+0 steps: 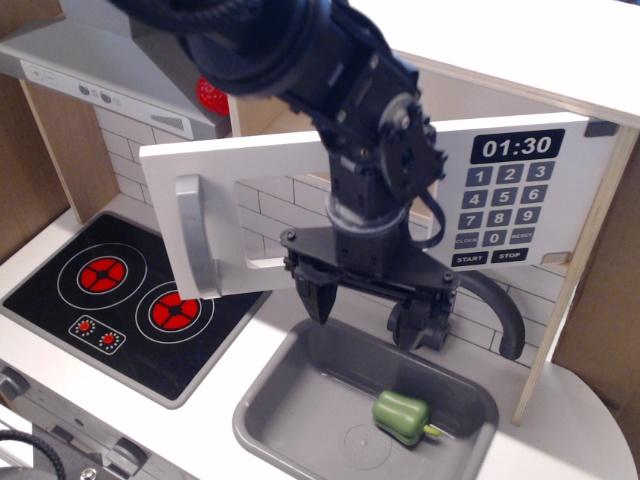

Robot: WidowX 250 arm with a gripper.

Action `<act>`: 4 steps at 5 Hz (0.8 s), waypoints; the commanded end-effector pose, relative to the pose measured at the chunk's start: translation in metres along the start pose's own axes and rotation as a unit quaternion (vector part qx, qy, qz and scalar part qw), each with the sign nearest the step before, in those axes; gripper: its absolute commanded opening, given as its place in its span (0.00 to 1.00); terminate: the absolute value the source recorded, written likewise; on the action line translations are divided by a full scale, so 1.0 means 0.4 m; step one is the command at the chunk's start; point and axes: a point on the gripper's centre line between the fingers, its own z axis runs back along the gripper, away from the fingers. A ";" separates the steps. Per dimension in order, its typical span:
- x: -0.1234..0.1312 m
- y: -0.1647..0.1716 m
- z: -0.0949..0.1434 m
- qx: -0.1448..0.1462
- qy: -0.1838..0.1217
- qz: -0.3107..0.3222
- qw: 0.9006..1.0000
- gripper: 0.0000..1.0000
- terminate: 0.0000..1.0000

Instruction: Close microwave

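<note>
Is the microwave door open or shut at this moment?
Open. The microwave door swings out over the stove, handle side forward. The claw hangs open below it, over the sink.

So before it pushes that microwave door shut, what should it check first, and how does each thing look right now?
1. Microwave door open and in need of closing: ok, it stands swung out.
2. Tool empty: ok, its fingers are spread and hold nothing.
3. Tool placed against the door: not ok, it hangs below the door's lower edge, above the sink.
4. Handle free to reach: ok, nothing covers it.
5. Inside of the microwave free of obstructions: cannot tell, the arm and door hide it.
6. Green pepper out of the way: ok, it lies in the sink.
</note>
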 end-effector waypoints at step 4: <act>0.263 0.103 -0.037 -0.061 -0.082 0.017 0.995 1.00 0.00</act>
